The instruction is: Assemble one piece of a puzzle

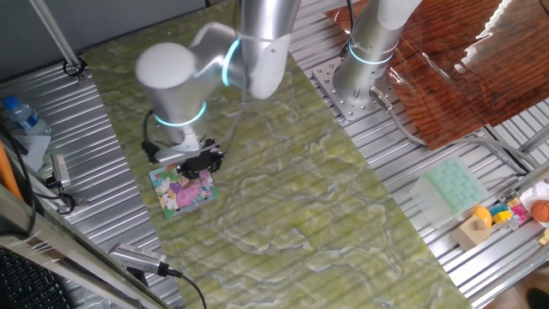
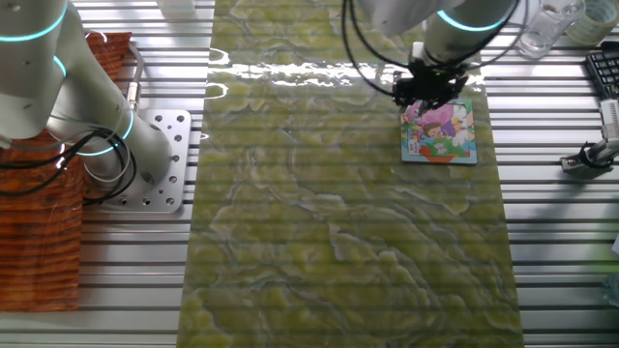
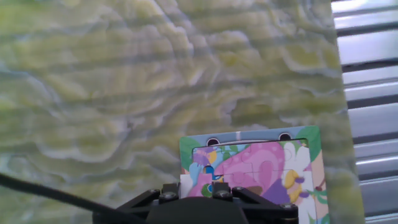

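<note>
The puzzle lies flat on the green marbled mat, a small square board with a teal border and a pink cartoon picture. In the hand view the puzzle fills the lower right. My gripper hangs low over the board's corner. Its black fingers stand close together on the piece, a small white-and-pink shape that overlaps the board's left border. The fixed views hide the piece behind the fingers.
A second arm's base is bolted beside the mat. A red-brown cloth lies past it. A pale green tray and small toys sit on the slatted table. A water bottle is near the edge.
</note>
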Robot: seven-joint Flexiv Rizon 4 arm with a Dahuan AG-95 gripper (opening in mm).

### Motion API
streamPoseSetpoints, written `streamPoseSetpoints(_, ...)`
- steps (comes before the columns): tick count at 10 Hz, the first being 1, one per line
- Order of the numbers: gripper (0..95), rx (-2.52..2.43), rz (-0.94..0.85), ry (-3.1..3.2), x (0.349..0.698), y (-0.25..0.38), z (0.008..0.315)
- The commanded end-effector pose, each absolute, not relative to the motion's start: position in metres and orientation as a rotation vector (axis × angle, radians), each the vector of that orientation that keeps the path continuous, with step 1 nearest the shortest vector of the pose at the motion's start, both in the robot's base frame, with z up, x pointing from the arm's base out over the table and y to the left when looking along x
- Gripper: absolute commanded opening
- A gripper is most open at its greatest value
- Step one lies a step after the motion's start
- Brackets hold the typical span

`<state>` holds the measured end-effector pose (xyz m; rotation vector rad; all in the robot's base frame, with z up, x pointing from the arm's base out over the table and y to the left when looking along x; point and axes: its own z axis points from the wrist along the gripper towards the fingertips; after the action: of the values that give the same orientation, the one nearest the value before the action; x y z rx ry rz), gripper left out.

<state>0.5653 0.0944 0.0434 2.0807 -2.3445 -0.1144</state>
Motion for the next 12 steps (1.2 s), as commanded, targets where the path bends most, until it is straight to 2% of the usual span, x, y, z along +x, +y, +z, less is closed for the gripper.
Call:
streamPoseSetpoints(1, 0.0, 2.178, 0.004, -2.246, 0.565, 0.094, 0.043)
streamPoseSetpoints(8, 0.0, 2.294, 0.107, -2.234, 0.562, 0.086, 0.036)
streamPoseSetpoints(12, 0.0, 2.295, 0.095, -2.247, 0.567, 0.087, 0.028)
